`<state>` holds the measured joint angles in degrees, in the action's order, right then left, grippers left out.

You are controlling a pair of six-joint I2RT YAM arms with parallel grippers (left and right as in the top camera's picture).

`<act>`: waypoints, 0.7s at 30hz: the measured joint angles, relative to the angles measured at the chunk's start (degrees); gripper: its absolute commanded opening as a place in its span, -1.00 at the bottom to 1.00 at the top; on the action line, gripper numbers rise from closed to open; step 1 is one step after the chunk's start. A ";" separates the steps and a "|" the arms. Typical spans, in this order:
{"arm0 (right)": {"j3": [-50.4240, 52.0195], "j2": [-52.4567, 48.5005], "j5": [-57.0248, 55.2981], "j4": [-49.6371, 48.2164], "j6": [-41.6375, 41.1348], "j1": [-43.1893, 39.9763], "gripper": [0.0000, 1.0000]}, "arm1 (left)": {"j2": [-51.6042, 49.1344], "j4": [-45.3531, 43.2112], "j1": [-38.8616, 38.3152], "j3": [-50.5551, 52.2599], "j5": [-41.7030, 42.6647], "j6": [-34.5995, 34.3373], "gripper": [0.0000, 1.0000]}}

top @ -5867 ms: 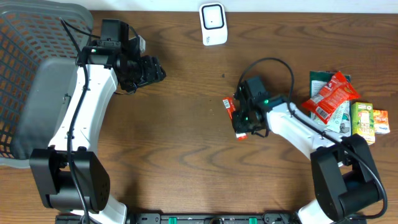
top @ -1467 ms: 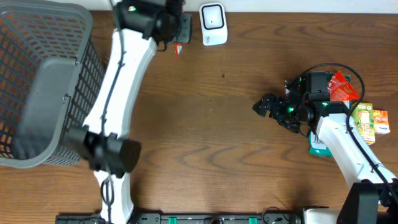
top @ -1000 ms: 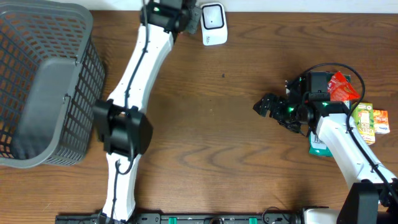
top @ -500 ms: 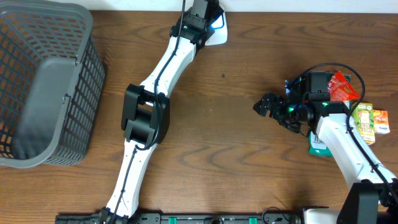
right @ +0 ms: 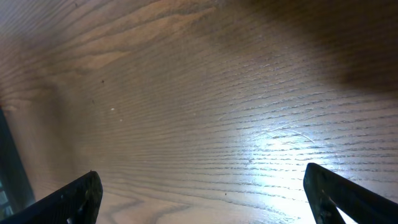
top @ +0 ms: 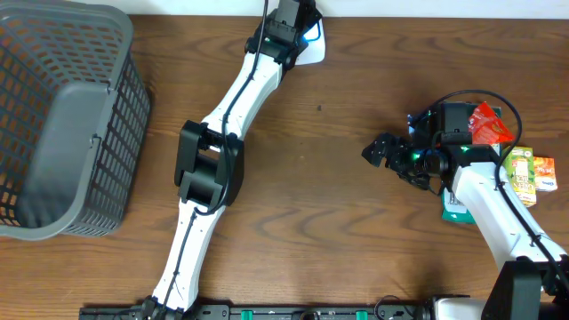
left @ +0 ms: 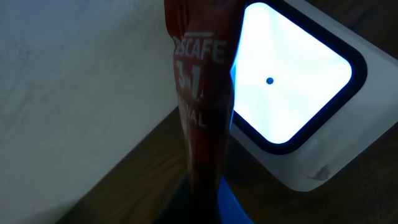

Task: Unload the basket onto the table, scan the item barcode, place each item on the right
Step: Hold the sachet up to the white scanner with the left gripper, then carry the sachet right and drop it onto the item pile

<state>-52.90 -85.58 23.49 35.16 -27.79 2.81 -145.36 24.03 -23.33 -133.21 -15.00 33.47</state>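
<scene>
Scanning now: left fingers (top: 293, 18) pinch the Nescafe sachet (left: 202, 93) upright before the lit scanner (left: 292, 87); right fingers (right: 74, 196) spread wide, empty above the table (right: 217, 93); next, probably carry it left to the grey basket and let go

Red sachet (left: 202, 93) with white "SCAFE 3in1" lettering running down it, standing upright, slightly creased, centre-left of left wrist frame, lower end lost in shadow. Overlaps left edge of the white scanner (left: 323, 158) window; touching or apart not clear. Window a rounded square, black bezel, lit bright white, dark dot at centre. In overhead frame, scanner at top centre, mostly covered.
</scene>
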 measured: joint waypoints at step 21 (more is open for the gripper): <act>-0.76 0.15 2.49 -1.38 2.91 -0.72 0.25 | 24.35 40.15 -0.59 -0.04 28.70 -32.30 -0.86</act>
<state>-53.67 -85.43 25.98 33.78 -24.88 2.09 -121.01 64.18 -23.92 -133.25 13.69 1.17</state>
